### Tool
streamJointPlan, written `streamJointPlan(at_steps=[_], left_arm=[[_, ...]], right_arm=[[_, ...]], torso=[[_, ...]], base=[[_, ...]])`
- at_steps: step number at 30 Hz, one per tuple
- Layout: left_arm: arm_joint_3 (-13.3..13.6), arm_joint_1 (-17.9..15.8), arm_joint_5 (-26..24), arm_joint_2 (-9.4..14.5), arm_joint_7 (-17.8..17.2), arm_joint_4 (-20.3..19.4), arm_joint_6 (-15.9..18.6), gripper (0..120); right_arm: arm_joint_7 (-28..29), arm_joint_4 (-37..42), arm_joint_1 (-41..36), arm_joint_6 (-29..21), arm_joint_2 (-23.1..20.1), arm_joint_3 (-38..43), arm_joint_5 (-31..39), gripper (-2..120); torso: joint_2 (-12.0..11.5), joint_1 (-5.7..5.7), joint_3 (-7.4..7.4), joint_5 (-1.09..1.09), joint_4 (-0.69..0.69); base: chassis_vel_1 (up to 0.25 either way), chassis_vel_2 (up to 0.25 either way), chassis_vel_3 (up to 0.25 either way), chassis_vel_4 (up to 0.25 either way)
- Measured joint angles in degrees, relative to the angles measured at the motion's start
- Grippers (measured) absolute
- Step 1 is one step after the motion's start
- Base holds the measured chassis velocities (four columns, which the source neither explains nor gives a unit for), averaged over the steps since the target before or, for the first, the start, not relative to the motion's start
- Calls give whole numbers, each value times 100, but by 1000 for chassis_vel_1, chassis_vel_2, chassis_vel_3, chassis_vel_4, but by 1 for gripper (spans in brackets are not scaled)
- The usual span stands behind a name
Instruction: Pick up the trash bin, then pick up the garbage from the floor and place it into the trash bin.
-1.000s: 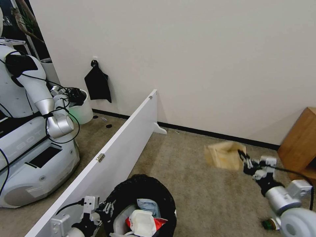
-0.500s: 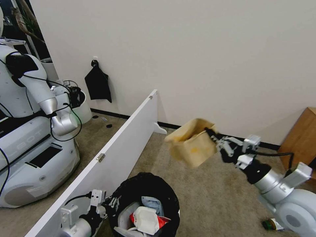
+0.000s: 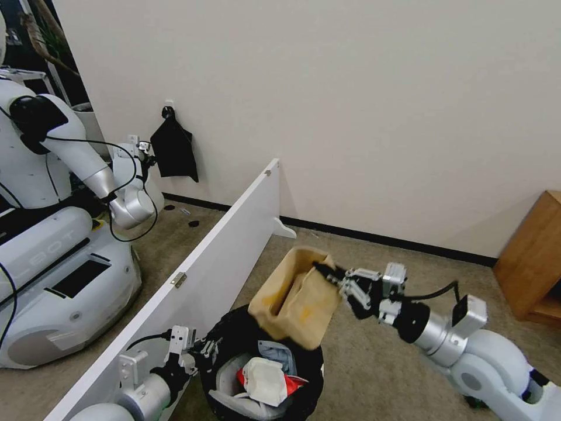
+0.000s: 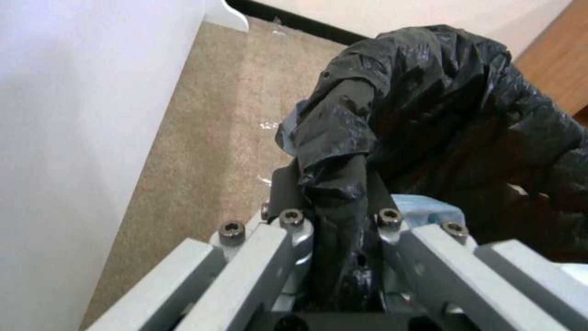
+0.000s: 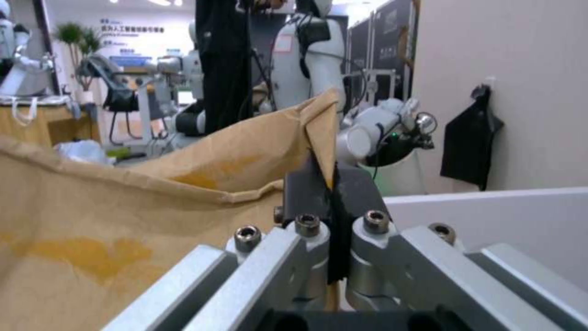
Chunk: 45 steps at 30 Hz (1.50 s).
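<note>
The trash bin (image 3: 225,342), lined with a crinkled black bag (image 4: 441,105), hangs low in the head view. My left gripper (image 3: 201,351) is shut on its rim, pinching the black liner (image 4: 334,216). Inside lie white tissues (image 3: 264,380), a red packet (image 3: 292,383) and other garbage. My right gripper (image 3: 326,273) is shut on the edge of a torn brown paper bag (image 3: 295,304), which hangs just above the bin's far rim. In the right wrist view the fingers (image 5: 306,193) clamp the paper bag (image 5: 122,220).
A low white partition board (image 3: 204,257) runs diagonally along the bin's left. Another white robot (image 3: 52,251) works beyond it beside a plain white bin (image 3: 153,193). A wooden cabinet (image 3: 532,257) stands at the right, with carpet (image 3: 374,345) between.
My right gripper has carried the brown paper bag up off the floor and leftward, then down toward the bin's opening. The left gripper and bin shifted slightly right. The other robot's arm rose.
</note>
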Motion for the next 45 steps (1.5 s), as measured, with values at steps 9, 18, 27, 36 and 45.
streamJointPlan(at_steps=[9,18,27,36,45], left_arm=[[-21,-17,-52,-2,2,0,13,5],[-3,25,-48,-54,11,-19,16,5],[-45,65,-106,-43,12,-114,23,5],[-47,158,-116,-57,21,-182,29,5],[-71,185,-169,-51,23,-260,42,5]], right_arm=[[-54,-303,365,55,143,-597,-275,0],[-29,-654,694,71,522,-1113,-510,0],[53,-854,930,72,642,-1429,-578,0],[79,-1102,1091,94,757,-1710,-754,0],[261,-1248,1095,123,754,-1774,-1041,7]], torso=[[0,0,0,0,0],[0,0,0,1,1],[0,0,0,0,0],[0,0,-1,0,0],[0,0,-1,1,0]], base=[[0,0,0,0],[0,0,0,0],[0,0,0,0],[0,0,0,0],[0,0,0,0]])
